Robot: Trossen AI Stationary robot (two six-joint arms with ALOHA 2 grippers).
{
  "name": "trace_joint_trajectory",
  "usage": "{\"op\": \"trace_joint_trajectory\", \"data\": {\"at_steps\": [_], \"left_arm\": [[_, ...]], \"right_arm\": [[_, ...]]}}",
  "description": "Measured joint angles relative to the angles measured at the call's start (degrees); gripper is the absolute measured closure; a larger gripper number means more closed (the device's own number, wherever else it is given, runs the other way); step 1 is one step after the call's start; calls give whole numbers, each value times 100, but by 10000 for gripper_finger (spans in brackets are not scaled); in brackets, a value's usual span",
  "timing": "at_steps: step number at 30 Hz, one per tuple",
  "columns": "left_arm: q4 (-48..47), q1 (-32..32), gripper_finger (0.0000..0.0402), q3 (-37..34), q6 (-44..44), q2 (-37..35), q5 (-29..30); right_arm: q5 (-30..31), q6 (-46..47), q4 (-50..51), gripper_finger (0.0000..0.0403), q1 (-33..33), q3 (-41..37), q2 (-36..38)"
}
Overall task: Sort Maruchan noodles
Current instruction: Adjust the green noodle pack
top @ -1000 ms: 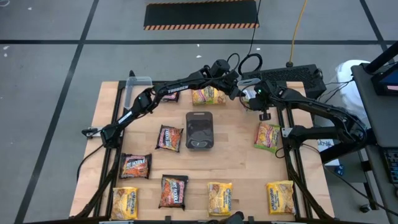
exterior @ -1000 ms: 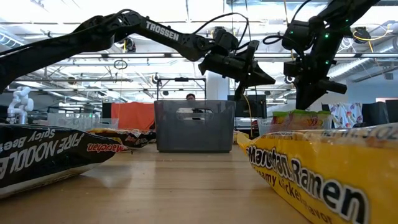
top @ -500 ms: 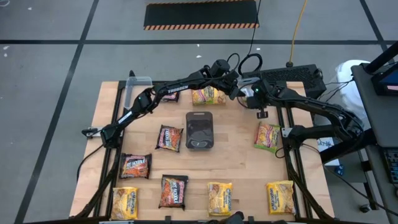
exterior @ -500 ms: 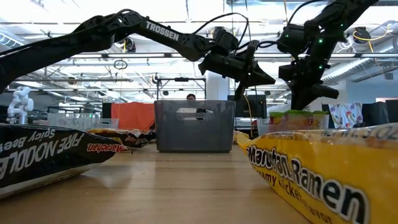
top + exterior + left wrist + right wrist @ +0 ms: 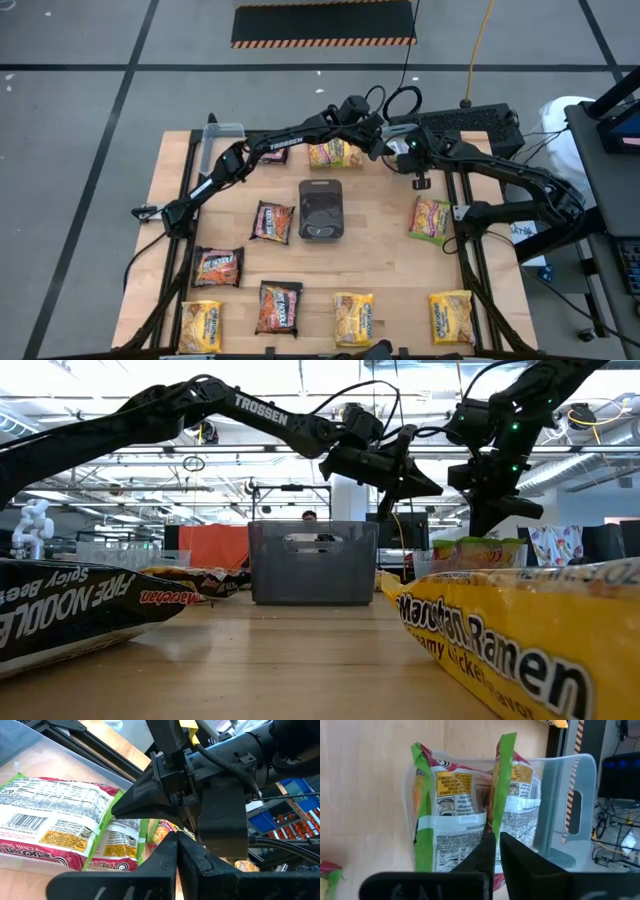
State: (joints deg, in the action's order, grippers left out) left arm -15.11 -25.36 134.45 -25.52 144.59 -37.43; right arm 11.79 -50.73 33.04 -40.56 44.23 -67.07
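Left gripper: the left gripper (image 5: 385, 150) hangs above the table's far edge, about 12 o'clock from the table's middle, just beside the right one; its fingers (image 5: 167, 857) are pressed together with nothing between them.
Right gripper: the right gripper (image 5: 421, 183) hovers at about 1 o'clock from the middle, over the far right part of the table; its fingers (image 5: 482, 855) stand nearly together with only a thin slit between, and no packet is seen in them.
Clear tub: a clear plastic tub (image 5: 565, 810) sits below the right gripper and holds green-edged packets (image 5: 465, 820) standing on edge, their label sides showing.
Green-edged packet on the table: one green-edged orange-pink packet (image 5: 431, 219) lies flat at 3 o'clock, well below the right gripper in the high view.
Far packets: a yellow and green packet (image 5: 329, 154) lies at 12 o'clock under the left arm; a dark packet (image 5: 274, 152) lies just beside it at 11 o'clock, partly hidden by the arm.
Dark tray: the dark grey tray (image 5: 321, 210) stands at the table's middle.
Dark brown packets: one (image 5: 270, 221) just beside the tray at 9 o'clock, one (image 5: 218, 266) at 8 o'clock, one (image 5: 279, 306) at 7 o'clock.
Yellow packets: three along the near edge, at 7 o'clock (image 5: 201, 326), 6 o'clock (image 5: 353, 318) and 5 o'clock (image 5: 450, 317).
Table: light wooden top (image 5: 385, 260).
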Motion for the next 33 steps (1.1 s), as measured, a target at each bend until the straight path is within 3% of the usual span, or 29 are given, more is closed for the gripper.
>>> {"op": "trace_joint_trajectory", "data": {"at_steps": [33], "left_arm": [[0, 0, 396, 0, -11, 0, 0]], "right_arm": [[-149, 279, 159, 385, 0, 0, 2]]}}
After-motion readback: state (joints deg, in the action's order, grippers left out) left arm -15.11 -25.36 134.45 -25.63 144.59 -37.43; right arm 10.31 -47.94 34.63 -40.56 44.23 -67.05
